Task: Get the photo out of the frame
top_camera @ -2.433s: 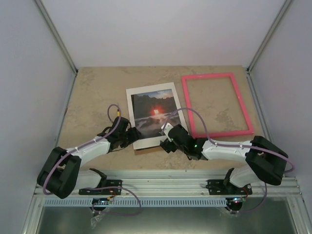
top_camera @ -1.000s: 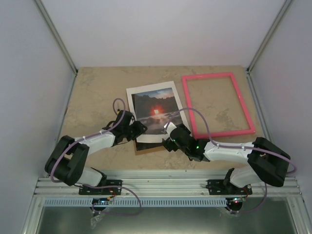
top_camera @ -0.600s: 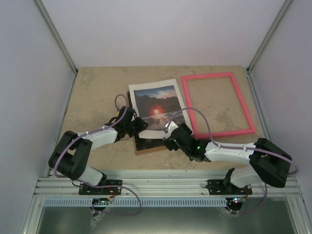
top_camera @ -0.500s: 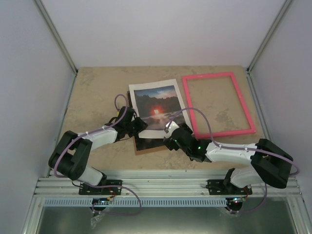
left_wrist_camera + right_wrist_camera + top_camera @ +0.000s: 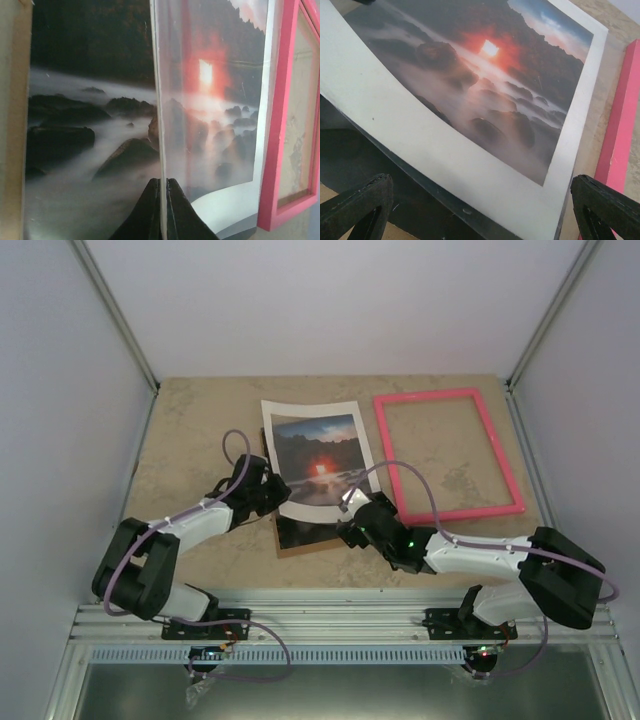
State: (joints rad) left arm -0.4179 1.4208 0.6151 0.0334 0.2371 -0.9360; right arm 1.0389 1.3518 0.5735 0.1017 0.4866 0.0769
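Observation:
The photo (image 5: 318, 462) of dark rocks, mist and a red sun lies on a brown backing board (image 5: 305, 548), out of the frame. It shows through a white mat (image 5: 310, 408). My left gripper (image 5: 273, 492) is shut on the mat's left edge, seen edge-on between the fingers (image 5: 162, 181), with the photo (image 5: 85, 140) bare beneath. The mat (image 5: 445, 155) curls up over the dark lower part. My right gripper (image 5: 346, 520) stands open by the mat's near right corner (image 5: 480, 210). The pink frame (image 5: 448, 397) lies empty to the right (image 5: 277, 150) (image 5: 617, 125).
Grey walls (image 5: 70, 390) close in the beige stone table (image 5: 190, 440) on three sides. An aluminium rail (image 5: 340, 625) carrying both arm bases runs along the near edge. Purple cables (image 5: 232, 440) loop over each arm.
My left gripper has closed on the mat's left edge and raised it. The mat has slid toward the back, baring more of the dark print below. The right arm has barely moved.

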